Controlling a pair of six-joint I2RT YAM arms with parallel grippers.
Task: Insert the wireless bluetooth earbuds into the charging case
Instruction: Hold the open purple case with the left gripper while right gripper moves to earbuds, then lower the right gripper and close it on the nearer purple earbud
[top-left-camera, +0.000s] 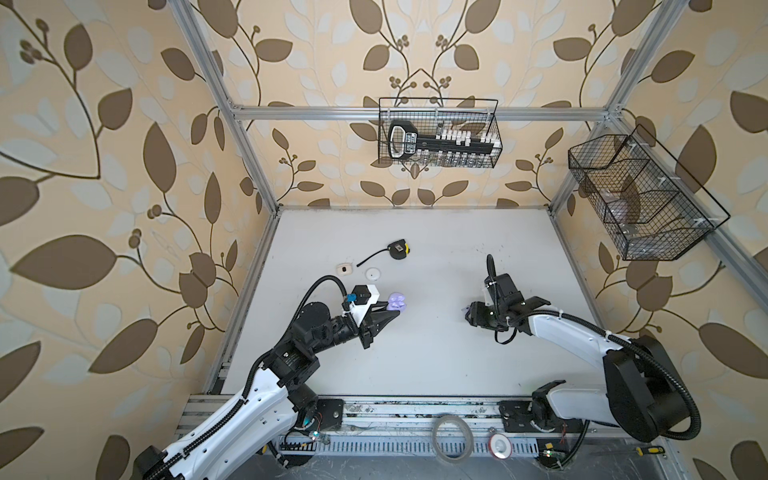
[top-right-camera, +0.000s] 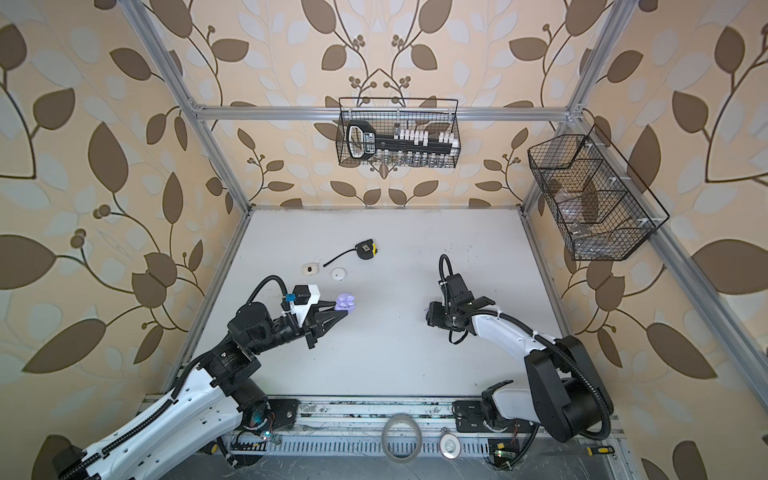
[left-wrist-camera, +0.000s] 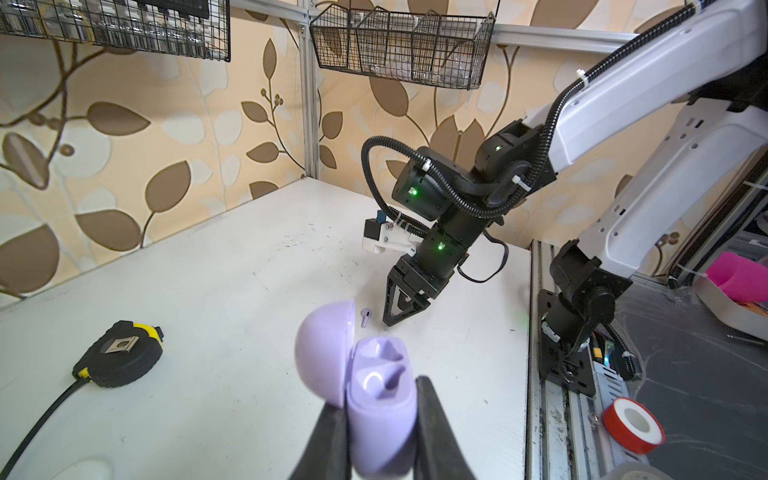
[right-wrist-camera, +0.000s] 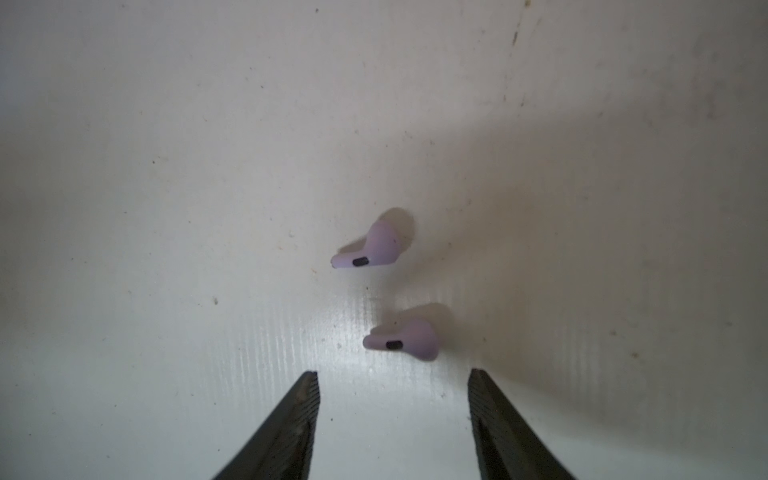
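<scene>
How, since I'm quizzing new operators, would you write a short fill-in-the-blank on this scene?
The left gripper is shut on the purple case, whose lid is ____.
____ purple earbuds lie on the table by the right gripper.
The right gripper holds ____.
The tape measure is black and ____.
Missing: open; two; nothing; yellow.

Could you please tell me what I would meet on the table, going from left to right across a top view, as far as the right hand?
In order: small white oblong case → round white case → lavender charging case, lid open → right hand.
</scene>
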